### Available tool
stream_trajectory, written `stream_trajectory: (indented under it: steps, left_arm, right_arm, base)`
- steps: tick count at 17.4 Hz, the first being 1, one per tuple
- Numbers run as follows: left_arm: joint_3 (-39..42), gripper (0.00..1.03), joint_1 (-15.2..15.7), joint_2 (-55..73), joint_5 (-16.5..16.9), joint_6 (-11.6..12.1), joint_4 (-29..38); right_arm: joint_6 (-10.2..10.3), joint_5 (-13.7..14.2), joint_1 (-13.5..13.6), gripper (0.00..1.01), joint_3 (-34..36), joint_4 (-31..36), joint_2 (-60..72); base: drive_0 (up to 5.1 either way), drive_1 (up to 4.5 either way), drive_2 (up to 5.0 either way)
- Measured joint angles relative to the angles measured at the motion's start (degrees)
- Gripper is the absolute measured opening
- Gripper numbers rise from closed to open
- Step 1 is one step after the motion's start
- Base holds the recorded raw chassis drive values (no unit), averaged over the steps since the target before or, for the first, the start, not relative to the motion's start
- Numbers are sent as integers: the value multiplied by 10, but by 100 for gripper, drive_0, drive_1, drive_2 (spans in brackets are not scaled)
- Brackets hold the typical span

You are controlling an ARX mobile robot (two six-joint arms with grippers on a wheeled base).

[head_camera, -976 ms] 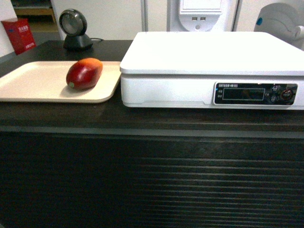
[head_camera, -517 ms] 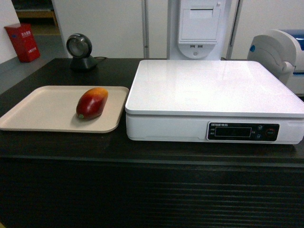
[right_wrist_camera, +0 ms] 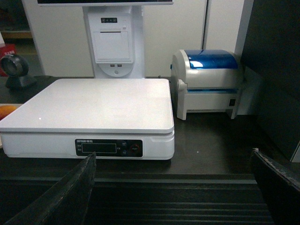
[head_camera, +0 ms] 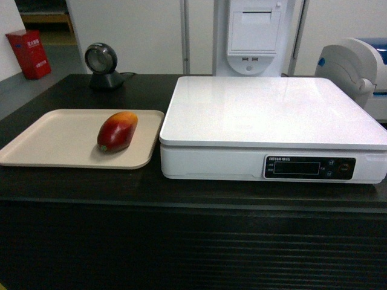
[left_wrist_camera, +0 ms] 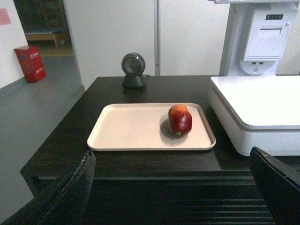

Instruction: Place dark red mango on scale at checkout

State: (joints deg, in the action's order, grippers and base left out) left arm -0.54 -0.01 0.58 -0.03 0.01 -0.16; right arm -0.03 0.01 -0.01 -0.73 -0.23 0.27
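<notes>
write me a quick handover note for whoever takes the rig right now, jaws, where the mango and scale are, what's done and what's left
Left gripper: jaws open, empty, held short of the counter facing the tray.
Right gripper: jaws open, empty, facing the scale.
Dark red mango: lying on the right part of the beige tray, untouched.
Scale: on the checkout, right of the tray, platform bare.
Done: nothing yet.
Left: grasp the mango, probably with the left arm, lift it over and set it on the scale platform.
</notes>
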Motion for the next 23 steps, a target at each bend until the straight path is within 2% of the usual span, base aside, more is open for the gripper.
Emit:
stream_trajectory:
  steps: [9, 10, 11, 12, 13, 14, 16, 18, 19, 20, 22, 23]
  left_arm:
    - [0, 98, 0, 0, 0, 0, -1]
    - [-27, 98, -46, 35, -91, -19, -80]
    - [-55, 98, -94, 89, -183, -30, -111]
    - [-62, 98, -108, 111, -223, -31, -91]
    - [-66, 98, -89, 130, -223, -31, -62]
    - [-76, 98, -59, 167, -188, -31, -11]
    - [-87, 98, 9, 303, -86, -28, 118]
    - [-127, 98, 59, 468, 3, -18, 252]
    - [-166, 98, 71, 554, 35, -16, 304]
    - [-217, 98, 69, 646, 71, -16, 337]
    - [-308, 98, 50, 786, 116, -15, 319]
    - [-353, 98, 38, 853, 127, -12, 308]
  right_arm:
    - [0, 0, 0, 98, 0, 0, 0]
    - [0, 1, 0, 98, 0, 0, 0]
    - [0, -1, 0, 98, 0, 0, 0]
    - [0, 0, 0, 98, 0, 0, 0]
    - [0, 0, 0, 98, 0, 0, 0]
    - [0, 0, 0, 98, 0, 0, 0]
    - [0, 0, 0, 98, 0, 0, 0]
    - [0, 0, 0, 98, 0, 0, 0]
    - [0, 0, 0, 98, 0, 0, 0]
    - [0, 0, 0, 98, 0, 0, 0]
    - [0, 0, 0, 98, 0, 0, 0]
    - [0, 0, 0, 98, 0, 0, 0]
  base:
    - [0, 0, 0]
    - [0, 0, 0]
    - [0, 0, 0]
    - [0, 0, 0]
    - [0, 0, 0]
    - [0, 0, 0]
    - [0, 0, 0]
    - [0, 0, 0]
    - [0, 0, 0]
    - [0, 0, 0]
    - [0, 0, 0]
    - [0, 0, 0]
